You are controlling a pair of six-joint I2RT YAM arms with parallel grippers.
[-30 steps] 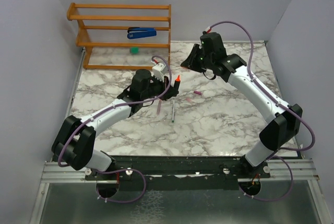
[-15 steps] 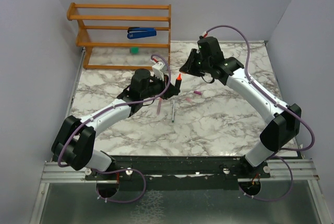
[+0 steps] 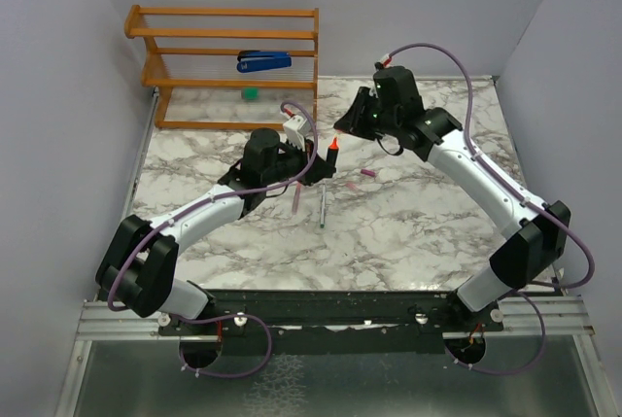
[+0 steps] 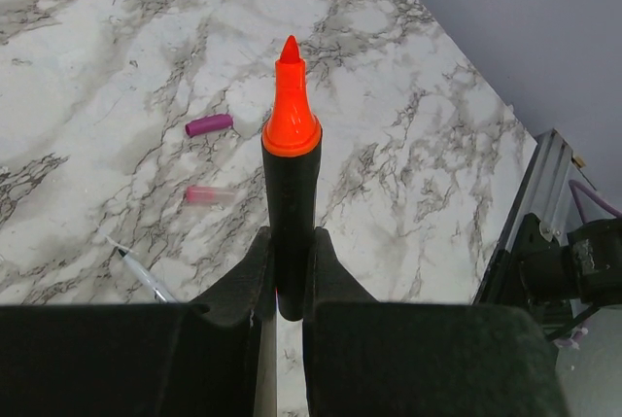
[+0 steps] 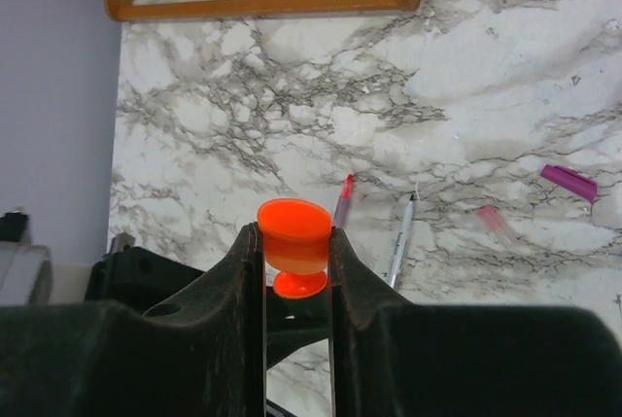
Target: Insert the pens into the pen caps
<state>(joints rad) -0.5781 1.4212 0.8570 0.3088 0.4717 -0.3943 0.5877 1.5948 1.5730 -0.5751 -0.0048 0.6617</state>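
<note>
Marker (image 4: 291,179) with orange tip clamped upright in left gripper (image 4: 289,281), above the marble table (image 3: 408,232); orange cap (image 5: 293,232) pinched in right gripper (image 5: 294,242) just beyond the tip. Pink pen (image 5: 343,201), silver pen (image 5: 402,237), purple cap (image 4: 210,125) and pink cap (image 4: 209,194) lying below.

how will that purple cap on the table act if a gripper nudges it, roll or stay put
The purple cap looks round and lies on its side, so it would probably roll. It seems tiny and likely light, and the marble table looks smooth, so it may skid.
</note>
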